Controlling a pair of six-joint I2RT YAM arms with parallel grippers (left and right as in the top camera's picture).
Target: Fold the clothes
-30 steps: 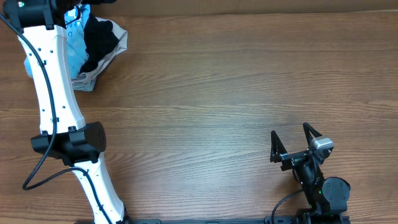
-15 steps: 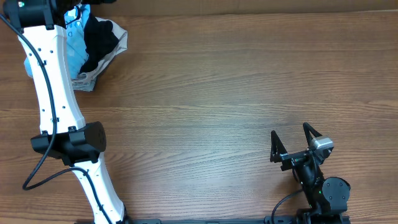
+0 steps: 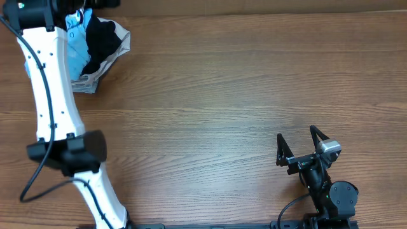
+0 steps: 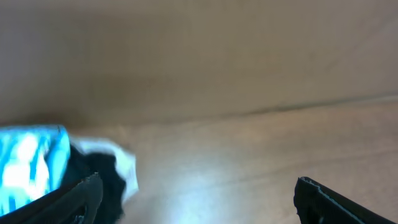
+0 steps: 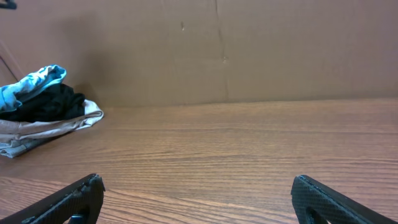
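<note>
The sky-blue T-shirt [image 3: 77, 48] lies crumpled in a pile at the table's far left corner, with a black garment [image 3: 102, 38] partly under it. My left gripper [image 3: 95, 4] hangs over the pile's far side at the frame's top edge. In the blurred left wrist view its jaws [image 4: 198, 186] are wide open and empty, with the shirt [image 4: 28, 165] at the left. My right gripper [image 3: 299, 143] is open and empty at the front right, far from the pile. The right wrist view shows its jaws [image 5: 196, 183] and the shirt [image 5: 28, 84] far off.
The black garment [image 5: 46, 102] and a beige cloth [image 3: 95, 79] share the pile; the beige cloth [image 5: 50, 127] lies at the bottom. A brown wall [image 5: 249, 50] stands along the table's far edge. The wooden table [image 3: 222, 95] stretches between the arms.
The left arm's elbow has shifted a little left and down. The pile and the right arm look the same.
</note>
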